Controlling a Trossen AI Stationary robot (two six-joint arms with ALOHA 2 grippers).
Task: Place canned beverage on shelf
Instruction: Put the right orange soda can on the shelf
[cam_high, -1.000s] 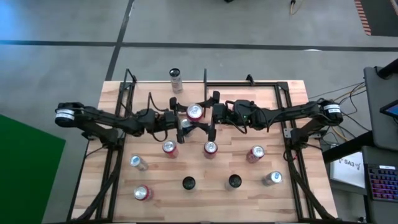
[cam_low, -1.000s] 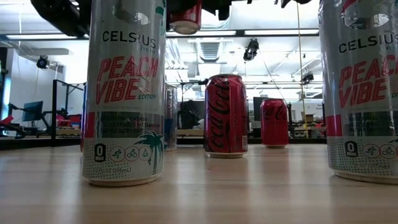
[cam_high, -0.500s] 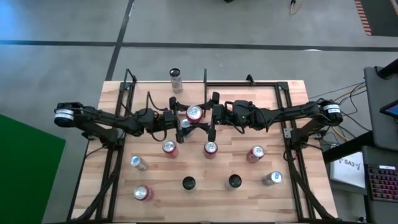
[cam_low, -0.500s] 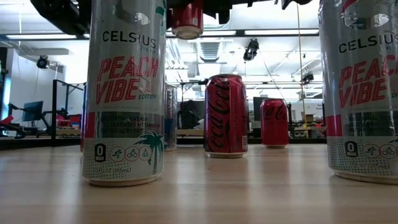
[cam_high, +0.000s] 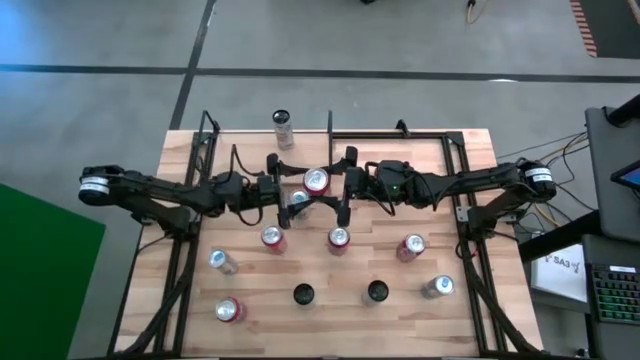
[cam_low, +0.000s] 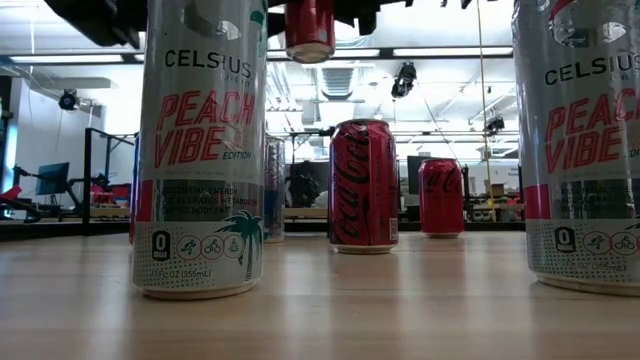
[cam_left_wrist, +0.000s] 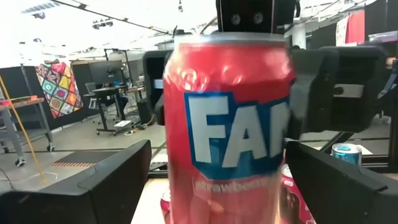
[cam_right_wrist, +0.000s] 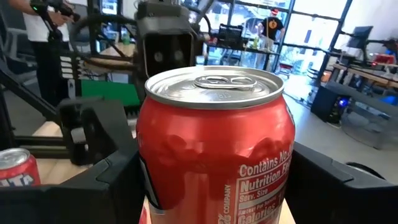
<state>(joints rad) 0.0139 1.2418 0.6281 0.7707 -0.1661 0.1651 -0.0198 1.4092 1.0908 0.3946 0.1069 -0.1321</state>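
A red Fanta can (cam_high: 316, 181) hangs upright in mid-air over the middle of the table, between my two grippers. My right gripper (cam_right_wrist: 214, 186) comes from the table's right and is shut on it. My left gripper (cam_left_wrist: 217, 186) faces it from the left and is open, one finger on either side of the can (cam_left_wrist: 227, 124) with a little room. In the low view the can (cam_low: 309, 30) shows high above the board. The shelf (cam_high: 400, 145) is the light wood board with black rods along the far side; a slim silver can (cam_high: 283, 128) stands at its far edge. My right gripper pinches the can's side wall (cam_right_wrist: 144, 180) between its two fingers (cam_right_wrist: 112, 186), on opposite sides of the upper half. The fingers come level from the table's right. The can stands upright in the hold, tab end up, lifted clear of the board.
Several cans stand on the near half of the board, among them red ones (cam_high: 271, 238) (cam_high: 338, 239) just below the grippers and two tall Celsius cans (cam_low: 200, 150) close to the low camera. A black upright rod (cam_high: 330, 125) stands at the far edge.
My left gripper has opened a little wider. The can stays upright in my right gripper and shows slightly lower in the low view.
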